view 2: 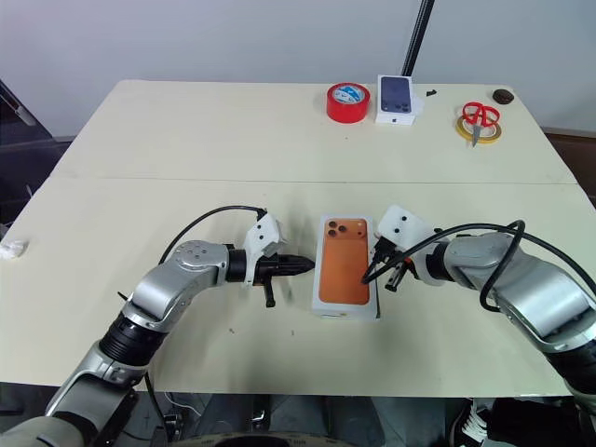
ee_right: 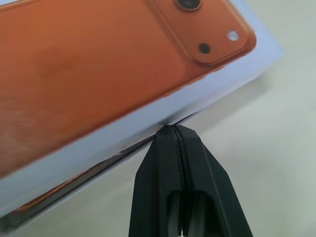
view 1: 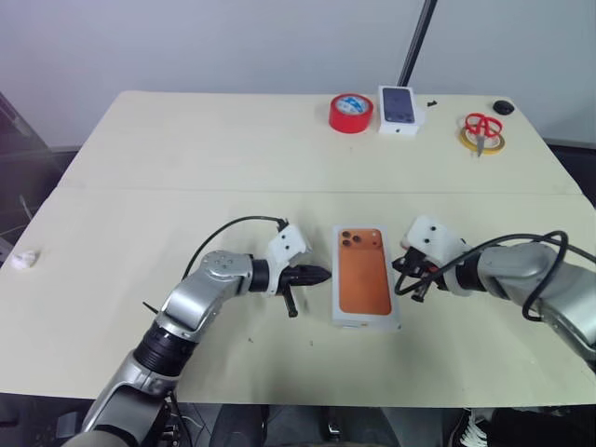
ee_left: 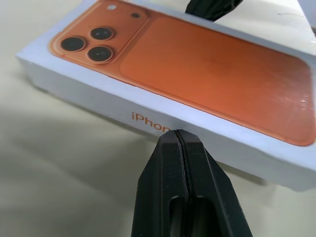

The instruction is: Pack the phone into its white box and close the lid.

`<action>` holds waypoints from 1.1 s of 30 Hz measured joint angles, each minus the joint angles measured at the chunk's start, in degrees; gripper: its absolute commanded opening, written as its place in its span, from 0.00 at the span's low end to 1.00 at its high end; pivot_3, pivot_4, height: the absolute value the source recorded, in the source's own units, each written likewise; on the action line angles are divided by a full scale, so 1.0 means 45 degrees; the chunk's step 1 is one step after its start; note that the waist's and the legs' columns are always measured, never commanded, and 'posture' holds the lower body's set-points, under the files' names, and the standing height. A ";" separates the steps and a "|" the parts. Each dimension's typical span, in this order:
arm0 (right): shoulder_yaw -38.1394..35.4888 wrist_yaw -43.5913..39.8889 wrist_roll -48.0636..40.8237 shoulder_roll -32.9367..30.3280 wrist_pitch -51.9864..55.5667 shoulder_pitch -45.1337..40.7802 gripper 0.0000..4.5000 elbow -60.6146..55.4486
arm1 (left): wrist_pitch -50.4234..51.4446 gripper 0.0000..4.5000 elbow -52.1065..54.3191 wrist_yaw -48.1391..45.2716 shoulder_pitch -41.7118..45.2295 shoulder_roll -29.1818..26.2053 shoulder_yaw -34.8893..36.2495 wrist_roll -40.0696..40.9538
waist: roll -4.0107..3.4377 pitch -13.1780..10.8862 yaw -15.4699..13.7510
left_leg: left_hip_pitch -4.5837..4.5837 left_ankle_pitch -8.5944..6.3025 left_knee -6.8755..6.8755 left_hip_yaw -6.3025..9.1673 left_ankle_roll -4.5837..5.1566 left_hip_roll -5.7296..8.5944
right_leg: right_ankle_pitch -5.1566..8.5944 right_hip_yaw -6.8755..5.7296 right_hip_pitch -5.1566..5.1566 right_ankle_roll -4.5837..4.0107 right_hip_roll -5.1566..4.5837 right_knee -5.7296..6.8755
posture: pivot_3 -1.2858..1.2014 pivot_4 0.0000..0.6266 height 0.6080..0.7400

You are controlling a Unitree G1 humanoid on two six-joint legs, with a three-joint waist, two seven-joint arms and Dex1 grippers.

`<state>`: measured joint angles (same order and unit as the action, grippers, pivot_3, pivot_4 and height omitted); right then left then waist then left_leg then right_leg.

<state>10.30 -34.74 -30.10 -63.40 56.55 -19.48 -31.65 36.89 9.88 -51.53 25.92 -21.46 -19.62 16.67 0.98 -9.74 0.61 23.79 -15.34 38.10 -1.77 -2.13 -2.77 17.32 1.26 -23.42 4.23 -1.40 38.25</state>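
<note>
Where pale table (view 1: 186,168) meets grey wall (view 1: 233,42), lid (view 1: 363,272) on, left tool (view 1: 321,275), right tool (view 1: 402,268) pinched empty.

Place: a lab or test room
Signs: bare wall, plain table (view 1: 186,140), tape (view 1: 351,113), scissors (view 1: 479,128), stand pole (view 1: 418,42)
</note>
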 measured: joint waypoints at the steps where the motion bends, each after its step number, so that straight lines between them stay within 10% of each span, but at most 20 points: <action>1: -0.0015 -0.0077 0.0089 -0.0001 0.0000 0.0069 0.00 -0.0065 | 0.0028 0.00 0.0076 -0.0041 0.0012 -0.0003 -0.0004 0.0018 | 0.0000 0.0000 -0.0001 | 0.0000 0.0000 0.0000 -0.0001 0.0000 0.0000 | 0.0000 0.0000 0.0000 0.0000 0.0000 0.0000 | 0.52 0.24 0.94; 33: -0.0362 -0.1068 0.1298 0.0235 0.0081 0.0682 0.00 -0.0295 | 0.0028 0.00 -0.0433 0.0633 0.0040 0.0333 -0.0204 -0.0068 | 0.0000 0.0000 0.0000 | -0.0006 0.0000 0.0007 0.0000 0.0000 0.0006 | 0.0000 0.0001 0.0004 0.0000 0.0001 0.0007 | 0.52 0.24 0.94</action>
<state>8.67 -39.55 -24.26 -62.34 56.92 -16.42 -32.98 37.01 7.93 -48.68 26.10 -19.96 -20.54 16.36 0.98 -9.73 0.61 23.76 -15.34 38.14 -1.77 -2.13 -2.74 17.32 1.26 -23.40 4.23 -1.40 38.28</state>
